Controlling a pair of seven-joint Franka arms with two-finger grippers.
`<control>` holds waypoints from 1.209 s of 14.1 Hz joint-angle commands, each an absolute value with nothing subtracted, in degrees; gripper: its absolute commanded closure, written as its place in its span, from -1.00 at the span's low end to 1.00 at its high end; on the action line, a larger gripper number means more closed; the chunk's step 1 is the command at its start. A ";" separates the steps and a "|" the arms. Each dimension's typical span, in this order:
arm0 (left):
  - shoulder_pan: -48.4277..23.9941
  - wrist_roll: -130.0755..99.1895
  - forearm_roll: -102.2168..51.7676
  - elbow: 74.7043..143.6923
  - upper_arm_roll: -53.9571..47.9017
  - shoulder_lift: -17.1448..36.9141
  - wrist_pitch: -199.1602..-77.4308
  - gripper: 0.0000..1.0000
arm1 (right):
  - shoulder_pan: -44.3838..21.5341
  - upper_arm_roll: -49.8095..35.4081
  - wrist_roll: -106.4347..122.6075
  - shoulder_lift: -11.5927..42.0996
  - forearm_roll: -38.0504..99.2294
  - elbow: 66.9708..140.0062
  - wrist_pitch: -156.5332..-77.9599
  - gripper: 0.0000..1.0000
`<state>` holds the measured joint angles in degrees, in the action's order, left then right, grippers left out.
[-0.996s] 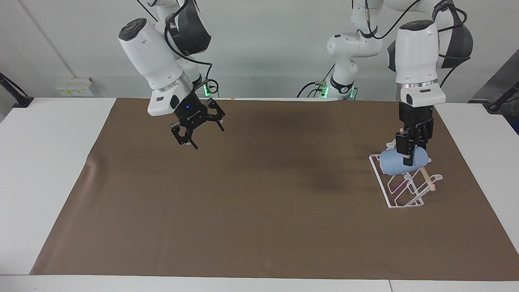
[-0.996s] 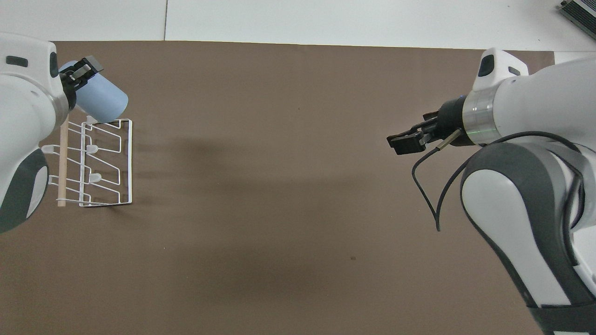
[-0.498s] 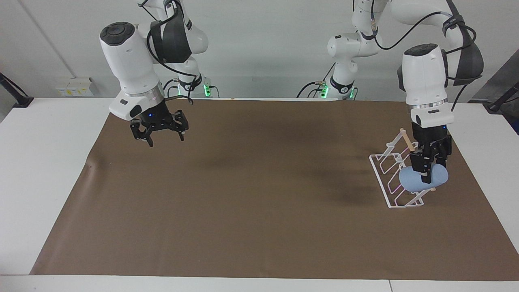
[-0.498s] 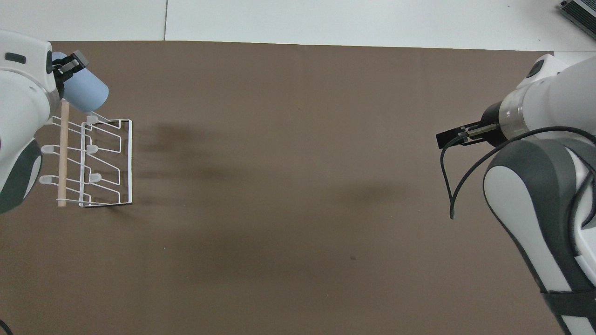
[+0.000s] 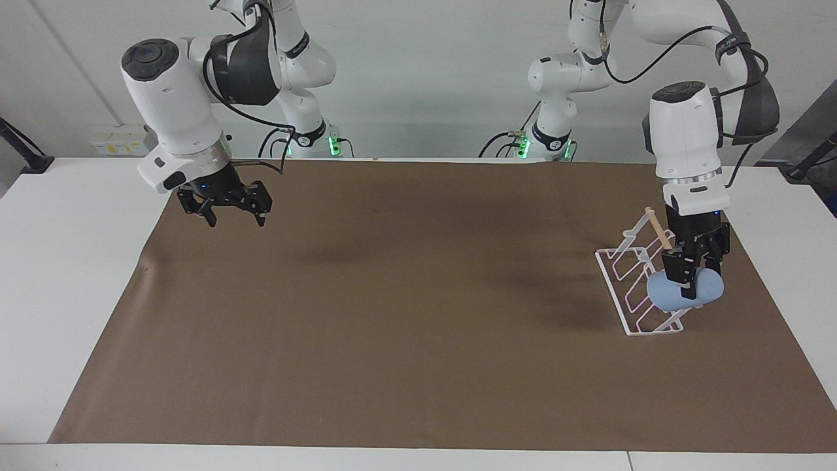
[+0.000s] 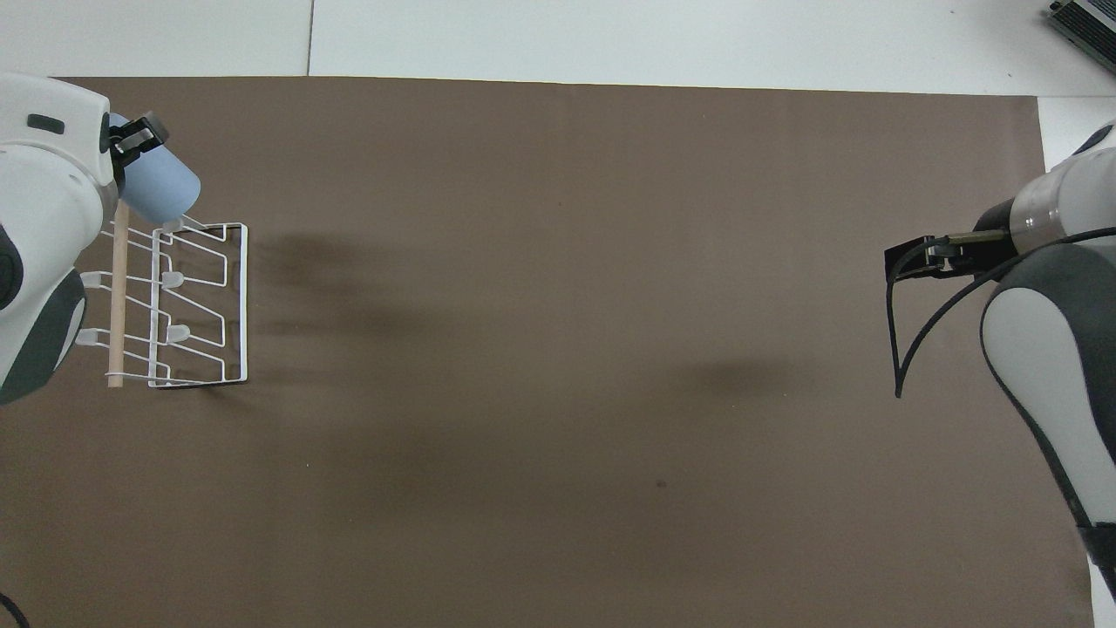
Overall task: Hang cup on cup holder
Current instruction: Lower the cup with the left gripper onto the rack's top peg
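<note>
So the left gripper [image 5: 686, 278], clamped on the cup [image 5: 685, 290], has slid it along the holder [image 5: 631, 288] to the end farthest from the robots, lying sideways and low over the prongs. Looks nearly hung. Right gripper [image 5: 230, 212] has pulled back, open and empty.
</note>
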<state>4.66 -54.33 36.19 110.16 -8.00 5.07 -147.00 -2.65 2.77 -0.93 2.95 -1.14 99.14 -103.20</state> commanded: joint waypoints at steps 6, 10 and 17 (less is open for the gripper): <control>6.41 -53.79 38.23 115.83 -8.35 2.64 -150.73 1.00 | -2.81 3.78 -4.03 1.41 -1.41 100.90 -102.66 -1.00; 7.47 -53.79 39.81 117.94 -8.35 2.02 -152.66 1.00 | -2.90 3.16 -5.98 1.32 -1.14 100.90 -102.66 -1.00; 7.73 -53.53 39.90 119.44 -8.44 1.67 -152.67 -1.00 | -2.90 3.16 -5.45 1.41 -0.09 100.90 -103.27 -1.00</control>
<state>6.77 -54.14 38.68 117.20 -8.11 3.59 -151.64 -3.13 3.39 -4.67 2.74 -0.93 99.52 -103.04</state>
